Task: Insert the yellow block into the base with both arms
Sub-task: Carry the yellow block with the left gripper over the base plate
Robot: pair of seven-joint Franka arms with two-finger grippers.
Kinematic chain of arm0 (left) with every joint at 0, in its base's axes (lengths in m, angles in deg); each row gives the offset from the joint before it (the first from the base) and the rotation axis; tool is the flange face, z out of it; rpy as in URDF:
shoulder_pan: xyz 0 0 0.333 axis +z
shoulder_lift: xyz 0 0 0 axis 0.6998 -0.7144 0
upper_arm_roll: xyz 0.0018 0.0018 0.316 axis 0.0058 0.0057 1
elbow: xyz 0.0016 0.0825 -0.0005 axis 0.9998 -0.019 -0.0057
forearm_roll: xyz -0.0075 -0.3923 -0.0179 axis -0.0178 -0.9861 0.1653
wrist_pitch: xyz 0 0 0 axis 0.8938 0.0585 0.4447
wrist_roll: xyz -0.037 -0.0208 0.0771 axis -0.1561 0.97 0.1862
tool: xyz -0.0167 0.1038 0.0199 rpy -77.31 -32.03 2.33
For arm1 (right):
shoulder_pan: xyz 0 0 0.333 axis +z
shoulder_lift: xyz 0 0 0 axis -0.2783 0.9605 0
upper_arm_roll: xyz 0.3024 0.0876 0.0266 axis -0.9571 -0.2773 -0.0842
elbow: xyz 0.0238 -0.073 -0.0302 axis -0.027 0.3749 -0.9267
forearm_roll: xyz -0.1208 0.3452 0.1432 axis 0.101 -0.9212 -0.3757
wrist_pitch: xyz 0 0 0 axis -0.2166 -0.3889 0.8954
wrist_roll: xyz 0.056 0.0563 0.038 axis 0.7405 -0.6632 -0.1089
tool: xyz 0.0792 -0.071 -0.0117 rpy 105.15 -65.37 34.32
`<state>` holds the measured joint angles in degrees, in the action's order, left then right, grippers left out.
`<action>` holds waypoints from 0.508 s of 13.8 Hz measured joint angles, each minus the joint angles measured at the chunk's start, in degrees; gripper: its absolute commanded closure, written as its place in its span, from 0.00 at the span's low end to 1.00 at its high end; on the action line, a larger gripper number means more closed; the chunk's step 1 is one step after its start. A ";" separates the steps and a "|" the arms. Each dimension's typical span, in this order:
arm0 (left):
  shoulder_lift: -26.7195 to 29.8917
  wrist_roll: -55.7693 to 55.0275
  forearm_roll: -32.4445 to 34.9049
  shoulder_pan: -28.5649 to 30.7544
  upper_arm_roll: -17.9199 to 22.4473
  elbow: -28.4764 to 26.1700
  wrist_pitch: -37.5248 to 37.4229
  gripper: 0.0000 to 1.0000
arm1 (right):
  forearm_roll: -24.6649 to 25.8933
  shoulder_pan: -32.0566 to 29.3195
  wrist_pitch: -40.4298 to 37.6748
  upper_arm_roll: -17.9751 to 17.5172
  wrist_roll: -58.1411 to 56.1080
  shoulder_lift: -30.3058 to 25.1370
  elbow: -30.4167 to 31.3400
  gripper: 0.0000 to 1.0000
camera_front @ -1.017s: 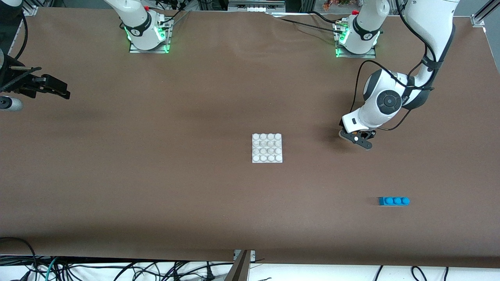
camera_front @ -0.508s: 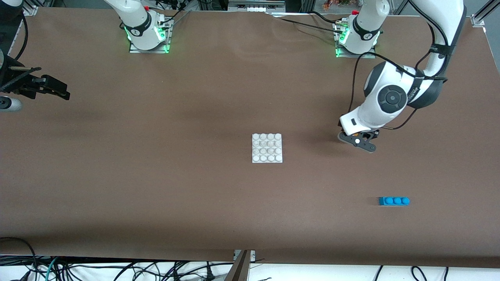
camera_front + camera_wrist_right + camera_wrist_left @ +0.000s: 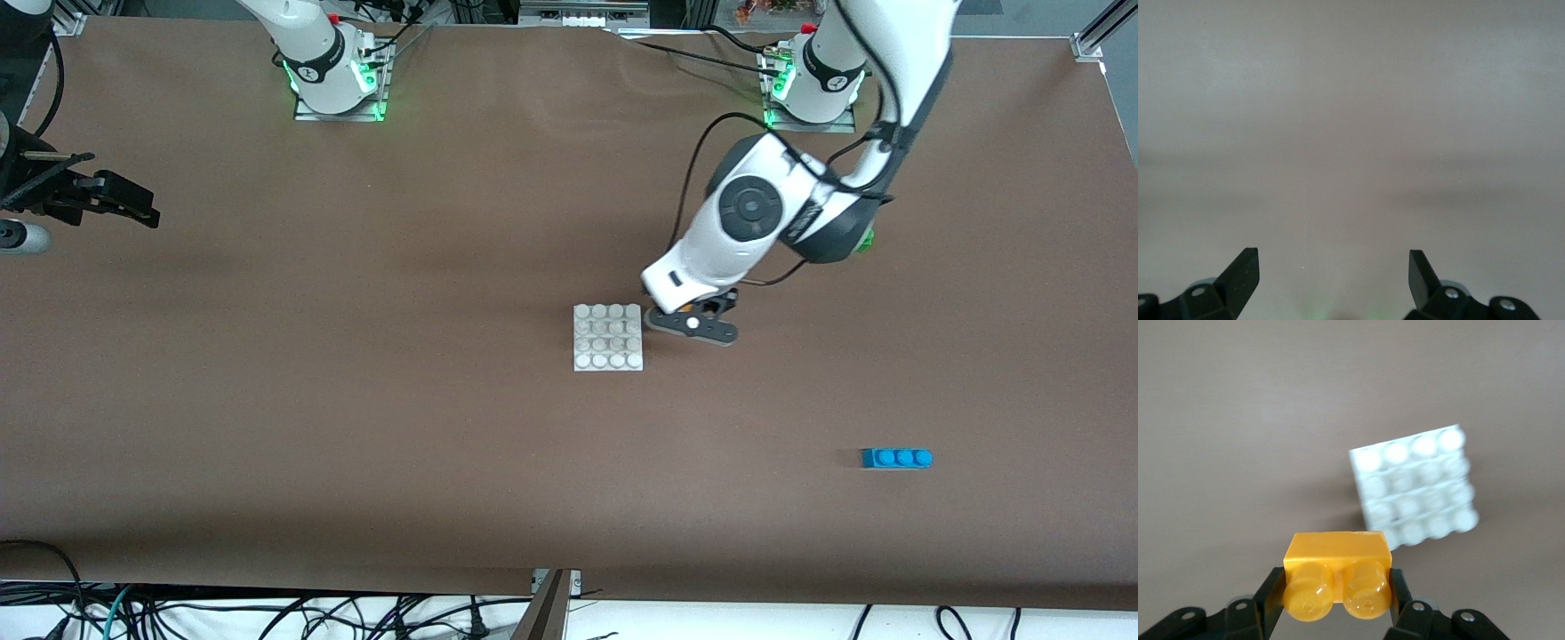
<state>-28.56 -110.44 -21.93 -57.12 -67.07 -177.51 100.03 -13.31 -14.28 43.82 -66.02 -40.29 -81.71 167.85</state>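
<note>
My left gripper (image 3: 692,324) is shut on the yellow block (image 3: 1338,577) and hangs well above the table, right beside the edge of the base (image 3: 607,337) that faces the left arm's end. In the left wrist view the block's two studs point at the camera, with a black finger (image 3: 1271,590) on each side. The white base (image 3: 1415,487) lies a short way ahead of it. My right gripper (image 3: 1331,267) is open and empty over bare table; in the front view it waits at the right arm's end (image 3: 133,206).
A blue three-stud brick (image 3: 896,458) lies nearer to the front camera toward the left arm's end. A bit of green brick (image 3: 865,238) shows from under the left arm's wrist. Brown table cover all around the base.
The left arm has swung from the left arm's end of the table toward the base, carrying the yellow block. The right arm has not moved.
</note>
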 measured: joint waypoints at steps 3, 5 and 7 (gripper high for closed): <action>-7.34 -7.20 0.00 -5.19 0.58 6.39 0.01 0.64 | 0.00 0.00 0.00 0.00 0.00 0.00 0.00 0.01; -10.58 -7.92 0.00 -6.17 0.80 8.69 0.01 0.64 | 0.00 0.00 0.00 0.00 0.00 0.00 0.00 0.01; -12.43 -7.99 0.00 -6.38 0.81 9.44 0.01 0.64 | 0.00 0.00 0.00 0.00 0.00 0.00 0.00 0.01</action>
<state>-41.00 -118.43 -21.92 -63.50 -66.26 -168.07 100.03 -13.31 -14.28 43.82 -66.02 -40.29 -81.71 167.85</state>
